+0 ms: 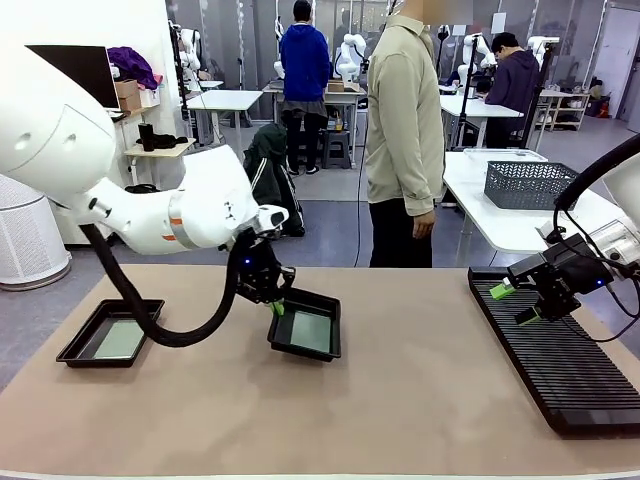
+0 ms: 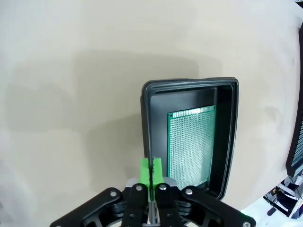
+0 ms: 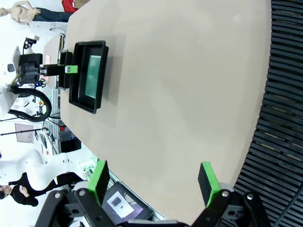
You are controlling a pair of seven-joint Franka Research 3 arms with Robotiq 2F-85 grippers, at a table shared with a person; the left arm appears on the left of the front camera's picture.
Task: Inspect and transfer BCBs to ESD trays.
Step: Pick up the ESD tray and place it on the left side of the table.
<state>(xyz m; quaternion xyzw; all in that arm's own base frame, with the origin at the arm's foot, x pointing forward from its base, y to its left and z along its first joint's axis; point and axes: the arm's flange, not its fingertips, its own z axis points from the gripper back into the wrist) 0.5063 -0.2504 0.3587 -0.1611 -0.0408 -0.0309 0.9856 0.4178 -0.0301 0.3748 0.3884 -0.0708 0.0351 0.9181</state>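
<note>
Of two black ESD trays, one lies on the tan table and one is held above it. One tray (image 1: 78,347) sits at the left with a pale green BCB (image 1: 121,339) flat inside. The other tray (image 1: 330,313) is near the middle and holds a BCB (image 1: 311,331) too. My left gripper (image 1: 275,306) is shut on this tray's left rim. In the left wrist view the green pads (image 2: 144,171) pinch the thin wall of the tray (image 2: 189,87), and the perforated green BCB (image 2: 189,142) lies beside them. My right gripper (image 1: 514,304) hangs open over the rack, nothing between its fingers (image 3: 99,176).
A long black ribbed rack (image 1: 560,365) runs along the table's right side. A grey mesh basket (image 1: 530,185) stands on a white table behind it. A person (image 1: 405,130) stands at the far edge, hands down. Bare table lies between the middle tray and the rack.
</note>
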